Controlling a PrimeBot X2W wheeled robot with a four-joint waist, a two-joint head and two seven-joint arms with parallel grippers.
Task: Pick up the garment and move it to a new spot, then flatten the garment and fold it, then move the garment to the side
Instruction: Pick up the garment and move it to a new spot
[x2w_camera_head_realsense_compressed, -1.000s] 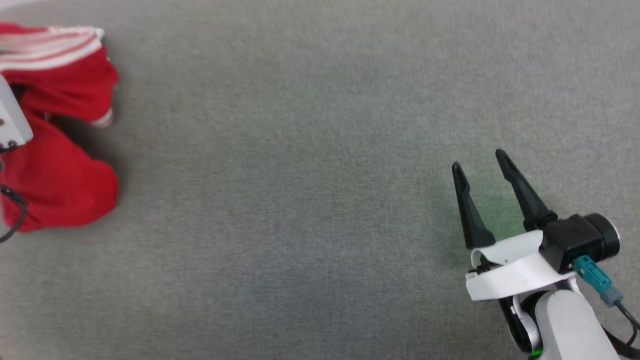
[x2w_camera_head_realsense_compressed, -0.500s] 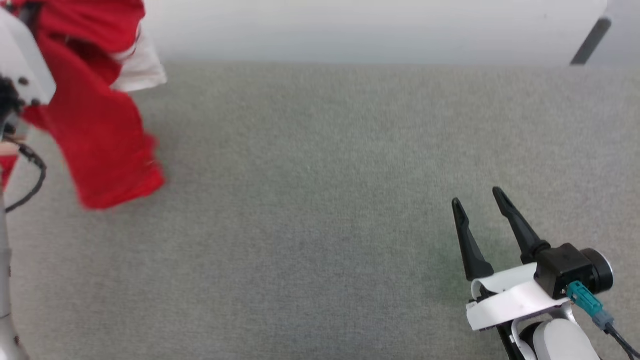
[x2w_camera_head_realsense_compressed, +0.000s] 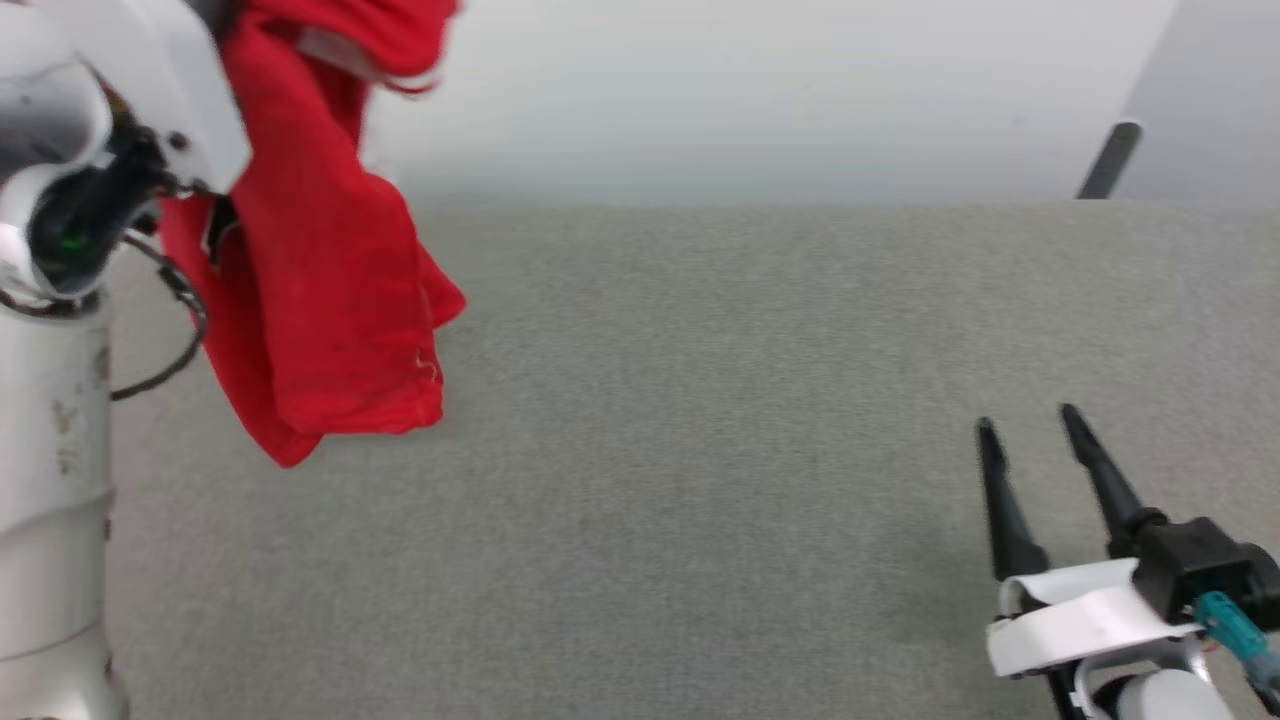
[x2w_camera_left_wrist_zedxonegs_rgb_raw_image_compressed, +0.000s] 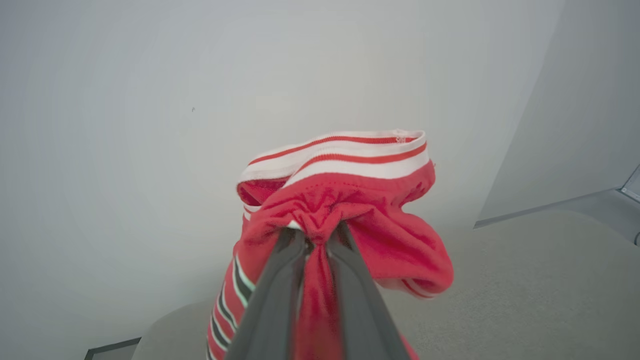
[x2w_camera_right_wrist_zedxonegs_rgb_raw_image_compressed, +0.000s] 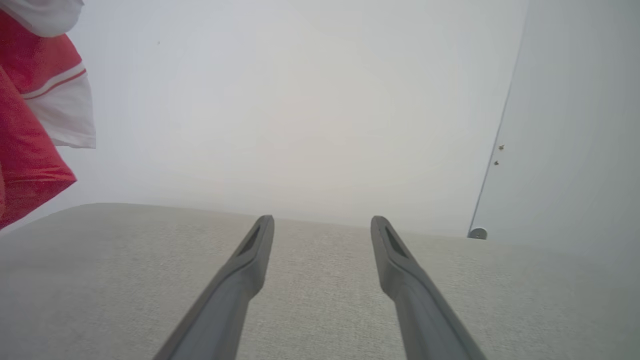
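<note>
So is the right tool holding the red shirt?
No, the right tool is open and empty; the left tool pinches the red shirt.

Three cams, one grey surface: who looks where

Head cam sits up high, looking forward and down across the grey surface (x2w_camera_head_realsense_compressed: 700, 450) to the pale wall (x2w_camera_head_realsense_compressed: 750, 100) at the back, with the right gripper (x2w_camera_head_realsense_compressed: 1028, 420) at its lower right. Left wrist cam is up off the surface, staring along the left gripper (x2w_camera_left_wrist_zedxonegs_rgb_raw_image_compressed: 316, 232) at that wall, super close to the garment (x2w_camera_left_wrist_zedxonegs_rgb_raw_image_compressed: 350, 200) bunched in front of it. Right wrist cam rides low, skimming the surface toward the same wall. It catches the garment at its left edge, so all three views share it.
</note>
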